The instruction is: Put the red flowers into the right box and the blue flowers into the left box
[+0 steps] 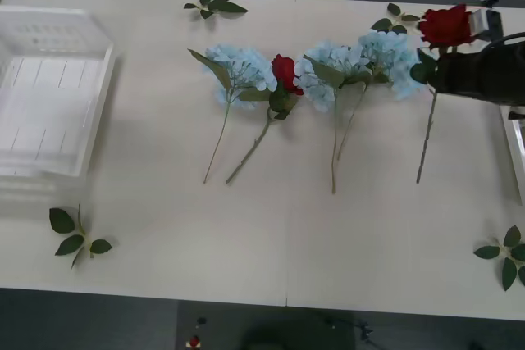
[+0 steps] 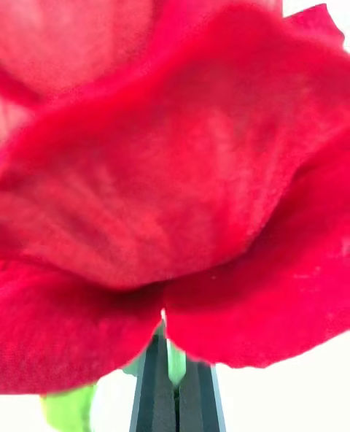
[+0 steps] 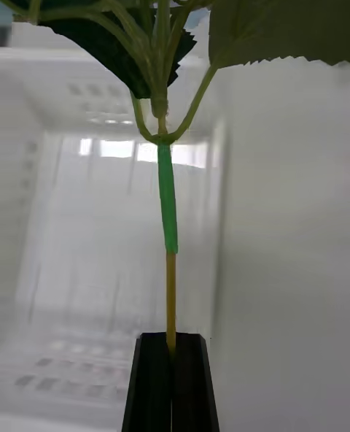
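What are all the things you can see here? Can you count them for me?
table: one, white, under everything.
left box: one, see-through white, on the table's left.
right box: one, white, only its rim at the right edge.
blue flowers: three lying mid-table, a fourth held over the left box.
red flowers: one lying among the blue ones, one held up at the right.
leaf sprigs: four, green, near the table's edges.
left gripper: black, shut on a blue flower's stem.
right gripper: black, shut on a rose stem.
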Controlling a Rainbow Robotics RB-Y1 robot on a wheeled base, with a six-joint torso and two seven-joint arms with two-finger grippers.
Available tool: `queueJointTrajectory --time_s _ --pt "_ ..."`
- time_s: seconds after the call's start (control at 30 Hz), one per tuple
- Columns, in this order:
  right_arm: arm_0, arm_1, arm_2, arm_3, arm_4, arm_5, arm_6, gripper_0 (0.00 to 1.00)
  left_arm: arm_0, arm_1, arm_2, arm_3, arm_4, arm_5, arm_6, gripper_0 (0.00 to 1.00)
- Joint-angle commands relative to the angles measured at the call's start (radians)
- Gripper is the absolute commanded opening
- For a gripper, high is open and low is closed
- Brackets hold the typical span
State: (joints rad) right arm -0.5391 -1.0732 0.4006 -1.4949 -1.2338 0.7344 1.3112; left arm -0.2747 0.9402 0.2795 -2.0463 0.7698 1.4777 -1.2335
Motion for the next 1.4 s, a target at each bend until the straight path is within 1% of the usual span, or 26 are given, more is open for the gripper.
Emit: queueJointTrajectory --time_s 0.03,0.17,0.2,0.23,0.27,0.3,0.33,0.37,0.43,0.57,0.67,0.73,0.83,0.9,0.93,0.97,1.0,1.03,1.07,1.17,1.2,1.3,1.4 --pt "0.140 -0.113 -0.154 -0.064 0.023 -0.009 0.120 0.00 0.069 0.015 0.102 0.012 0.014 -0.017 -0.060 0.00" --pt "0.268 -0.175 -0.276 -0.051 0.048 -0.024 0.210 0.00 0.097 0.015 0.155 0.101 0.022 -0.068 -0.152 0.00" --pt "0.286 -0.189 -0.292 -0.041 0.053 -0.029 0.221 0.00 0.097 0.015 0.158 0.126 0.023 -0.080 -0.176 0.01" --pt "0.298 -0.203 -0.301 -0.024 0.059 -0.029 0.227 0.00 0.097 0.015 0.159 0.152 0.025 -0.100 -0.201 0.07" --pt "0.303 -0.221 -0.302 -0.002 0.063 -0.029 0.230 0.00 0.098 0.015 0.161 0.181 0.028 -0.123 -0.230 0.34" --pt "0.306 -0.232 -0.302 0.012 0.071 -0.029 0.230 0.00 0.097 0.015 0.161 0.195 0.031 -0.137 -0.247 0.50" --pt "0.309 -0.246 -0.302 0.036 0.097 -0.029 0.230 0.00 0.097 0.015 0.161 0.219 0.037 -0.159 -0.273 0.76" --pt "0.309 -0.254 -0.302 0.065 0.122 -0.029 0.230 0.00 0.097 0.015 0.161 0.239 0.051 -0.178 -0.297 0.90" --pt "0.304 -0.263 -0.302 0.111 0.154 -0.029 0.223 0.00 0.097 0.015 0.159 0.265 0.086 -0.195 -0.336 0.98" --pt "0.269 -0.255 -0.292 0.206 0.174 -0.029 0.229 0.00 0.086 0.015 0.155 0.264 0.149 -0.183 -0.389 1.00" --pt "0.203 -0.244 -0.250 0.286 0.183 -0.026 0.230 0.00 0.038 0.015 0.113 0.230 0.186 -0.125 -0.414 1.00" --pt "0.139 -0.235 -0.204 0.349 0.192 -0.026 0.230 0.00 -0.009 0.015 0.064 0.186 0.172 -0.080 -0.402 1.00" --pt "0.044 -0.223 -0.117 0.435 0.189 -0.027 0.235 0.00 -0.110 0.011 -0.033 0.163 0.157 -0.004 -0.308 1.00" --pt "0.018 -0.223 -0.085 0.453 0.174 -0.029 0.235 0.00 -0.172 0.006 -0.106 0.164 0.140 0.021 -0.267 1.00" --pt "0.011 -0.223 -0.075 0.458 0.163 -0.030 0.235 0.18 -0.196 0.002 -0.141 0.163 0.125 0.026 -0.250 1.00" --pt "0.008 -0.221 -0.071 0.459 0.158 -0.030 0.237 0.55 -0.228 -0.011 -0.191 0.163 0.100 0.026 -0.233 1.00" --pt "0.008 -0.223 -0.072 0.456 0.155 -0.030 0.237 0.78 -0.250 -0.023 -0.227 0.163 0.080 0.019 -0.227 1.00" --pt "0.011 -0.223 -0.071 0.446 0.154 -0.030 0.238 0.97 -0.271 -0.043 -0.267 0.163 0.051 0.013 -0.225 1.00" --pt "0.016 -0.223 -0.071 0.438 0.151 -0.030 0.238 1.00 -0.282 -0.057 -0.289 0.163 0.032 0.012 -0.222 1.00" --pt "0.048 -0.229 -0.072 0.371 0.137 -0.030 0.238 1.00 -0.314 -0.149 -0.395 0.164 -0.093 -0.022 -0.211 1.00" --pt "0.056 -0.231 -0.072 0.357 0.126 -0.030 0.238 1.00 -0.316 -0.167 -0.408 0.166 -0.118 -0.031 -0.211 1.00" --pt "0.119 -0.243 -0.085 0.249 0.046 -0.030 0.235 1.00 -0.316 -0.264 -0.482 0.184 -0.244 -0.080 -0.205 1.00" --pt "0.182 -0.240 -0.115 0.154 -0.019 -0.024 0.221 1.00 -0.316 -0.334 -0.537 0.230 -0.307 -0.137 -0.205 1.00"
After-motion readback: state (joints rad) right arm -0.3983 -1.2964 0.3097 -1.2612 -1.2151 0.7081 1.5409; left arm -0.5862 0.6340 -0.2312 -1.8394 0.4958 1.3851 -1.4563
